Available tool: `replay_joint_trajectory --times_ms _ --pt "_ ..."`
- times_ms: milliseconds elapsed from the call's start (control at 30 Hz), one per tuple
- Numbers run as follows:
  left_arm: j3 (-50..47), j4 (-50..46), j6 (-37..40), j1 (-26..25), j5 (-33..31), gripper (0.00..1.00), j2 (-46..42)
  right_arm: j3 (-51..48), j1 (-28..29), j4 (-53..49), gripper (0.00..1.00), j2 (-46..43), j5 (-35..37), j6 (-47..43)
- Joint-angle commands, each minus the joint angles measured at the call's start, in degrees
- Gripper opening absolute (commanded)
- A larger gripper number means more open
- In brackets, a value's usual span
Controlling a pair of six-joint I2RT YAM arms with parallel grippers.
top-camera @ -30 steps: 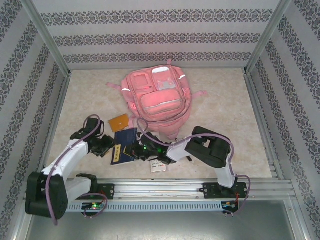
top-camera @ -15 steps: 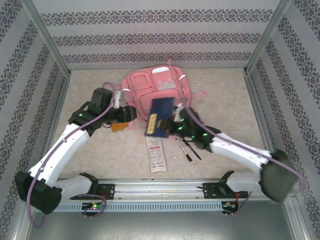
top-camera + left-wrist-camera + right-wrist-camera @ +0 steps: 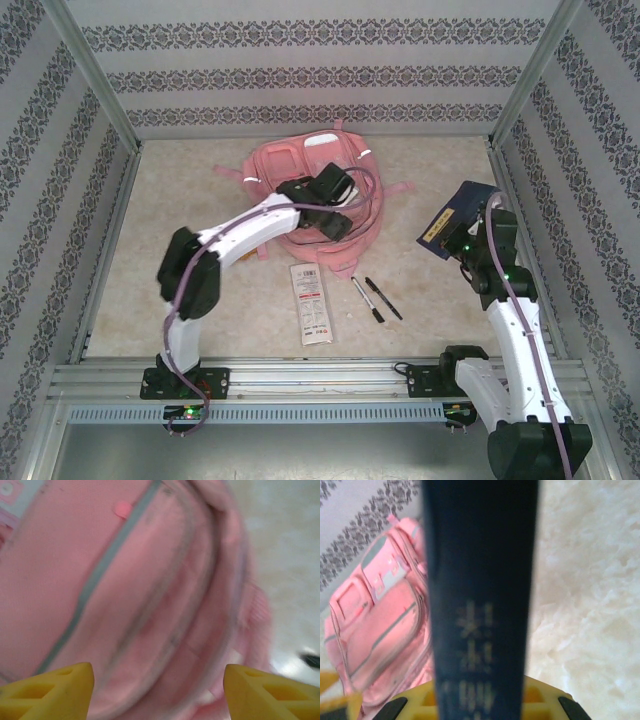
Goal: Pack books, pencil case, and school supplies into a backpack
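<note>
Top external: right gripper (image 3: 466,238) clenched on navy booklet (image 3: 450,220), held aloft right of pink backpack (image 3: 272,170). Left gripper (image 3: 335,205) spread wide, empty, over backpack. White pack (image 3: 310,303) and 2 black pens (image 3: 367,299) lie on table (image 3: 180,200)

Matt cloth backpack (image 3: 150,590) (softly creased)

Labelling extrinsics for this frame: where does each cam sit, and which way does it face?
Top external: above and behind the bases, looking down on the table; both arms.
Left wrist: on the left arm, facing down at the backpack; open left gripper, yellow tips.
Right wrist: on the right arm, facing along the booklet held in the right gripper.
Shared: all see the backpack.
</note>
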Motion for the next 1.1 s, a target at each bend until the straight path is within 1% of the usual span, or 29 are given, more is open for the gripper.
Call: replay_joint_trajectory --times_ms 0,167,267,300,367,433,500,600,733,800,867,933,1000,1067 --pt "8.2 -6.9 3.4 0.6 -9.2 0.71 6.9 2.2 -0.2 -0.7 0.01 0.4 -3.3 -3.2" --pt "20.5 -13.5 2.0 2.9 -8.0 0.72 18.5 2.3 -0.2 -0.2 0.02 0.9 -4.3 -4.0" --pt "26.3 -16.7 2.1 3.5 -7.8 0.7 23.3 2.4 -0.2 -0.2 0.02 1.4 -5.4 -3.9" --pt "27.5 -17.3 2.4 3.5 -7.7 0.65 24.1 2.2 -0.2 0.0 0.02 1.4 -6.1 -3.5" --pt "29.7 -17.9 3.0 3.7 -7.4 0.38 24.6 1.4 -0.2 1.1 0.02 1.8 -9.9 -2.8" --pt "34.5 -21.3 4.1 4.1 -5.2 0.0 24.1 1.4 -0.1 2.1 0.02 3.0 -17.1 -3.0" --pt "38.3 -23.2 4.7 4.1 -4.6 0.0 22.1 1.2 -0.1 2.6 0.02 4.1 -23.2 -2.7" --pt "38.5 -19.7 6.7 4.1 -5.6 0.0 15.6 -0.4 1.2 5.5 0.02 4.4 -31.1 -0.7" --pt "39.1 -15.1 8.5 4.1 -7.5 0.0 9.1 -1.6 5.9 7.6 0.03 4.4 -37.6 1.4" --pt "40.5 -14.5 7.7 4.2 -8.6 0.0 7.3 -3.0 7.8 11.4 0.03 4.7 -39.6 5.3" --pt "41.9 -14.5 6.2 4.3 -7.7 0.0 5.9 -5.1 10.2 18.3 0.03 5.8 -39.7 12.3" --pt "42.5 -14.2 4.1 4.3 -4.4 0.0 4.7 -7.4 14.0 29.4 0.03 8.5 -39.2 20.8" --pt "42.6 -13.4 1.9 4.3 0.3 0.0 3.6 -7.8 18.2 39.0 0.03 13.7 -37.4 27.9" --pt "42.5 -12.6 1.3 4.3 3.7 0.0 3.1 -5.8 20.7 43.6 0.02 20.3 -36.8 31.7"
